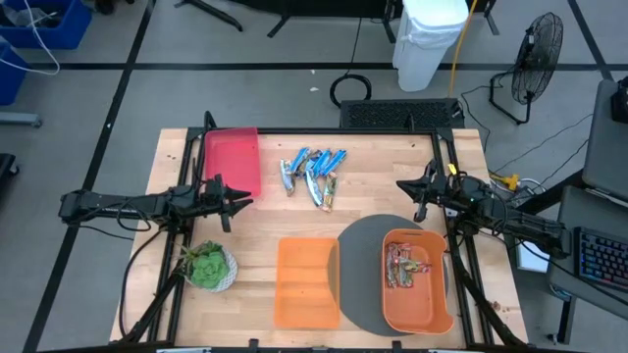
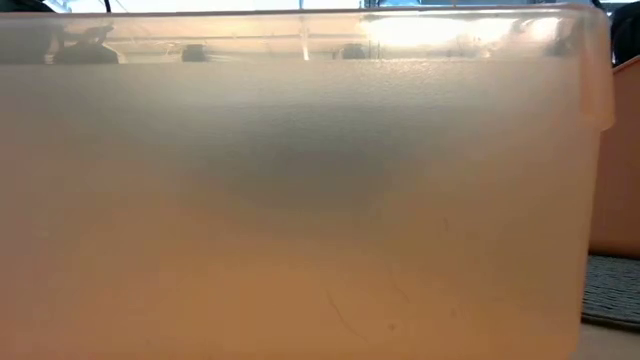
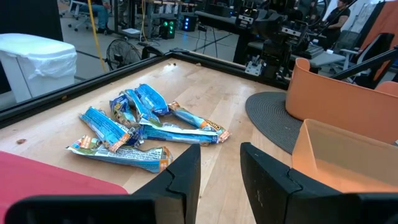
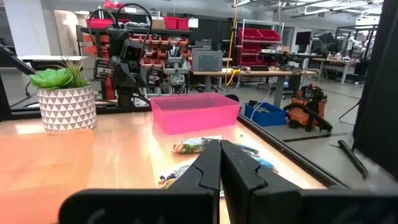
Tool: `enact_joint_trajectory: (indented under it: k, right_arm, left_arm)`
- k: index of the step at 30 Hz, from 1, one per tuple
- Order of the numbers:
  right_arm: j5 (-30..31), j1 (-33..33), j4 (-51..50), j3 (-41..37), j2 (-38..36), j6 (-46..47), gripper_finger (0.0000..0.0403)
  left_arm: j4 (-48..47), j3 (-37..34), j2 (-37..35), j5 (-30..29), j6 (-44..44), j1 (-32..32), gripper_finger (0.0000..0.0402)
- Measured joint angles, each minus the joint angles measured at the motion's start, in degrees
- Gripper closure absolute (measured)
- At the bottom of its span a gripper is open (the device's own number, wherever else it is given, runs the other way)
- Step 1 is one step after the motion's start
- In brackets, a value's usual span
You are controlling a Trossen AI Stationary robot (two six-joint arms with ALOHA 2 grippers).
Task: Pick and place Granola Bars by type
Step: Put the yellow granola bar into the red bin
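Observation:
A loose pile of blue-wrapped granola bars [image 1: 312, 175] [image 3: 140, 124] lies on the wooden table, far of centre. Several reddish-brown bars [image 1: 404, 265] lie inside the orange bin [image 1: 417, 316] that stands on a round grey mat [image 1: 358, 265]. My left gripper [image 1: 243, 201] [image 3: 221, 180] hovers open at the table's left side, pointing at the pile, with nothing between its fingers. My right gripper [image 1: 404, 186] [image 4: 221, 168] hangs shut at the right side, clear of the table, pointing toward the pile and touching nothing.
A pink bin [image 1: 233, 157] [image 4: 194, 111] stands at the far left. A second orange bin [image 1: 306, 282] [image 3: 348, 155] stands at the near middle and fills the low view [image 2: 300, 200]. A green plant in a white bowl [image 1: 208, 265] [image 4: 62, 93] sits near left.

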Motion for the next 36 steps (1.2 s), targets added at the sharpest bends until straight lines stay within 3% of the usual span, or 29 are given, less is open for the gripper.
enact_joint_trajectory:
  k: [6, 36]
  right_arm:
    - [4.0, 0.0, -0.8, 0.0, 0.4, 4.7, 0.0403]
    - [1.1, 0.1, -1.0, 0.0, 4.9, 5.6, 0.0403]
  left_arm:
    - [0.0, 0.0, 0.0, 0.0, 0.0, 0.0, 0.0284]
    - [0.0, 0.0, 0.0, 0.0, 0.0, 0.0, 0.0284]
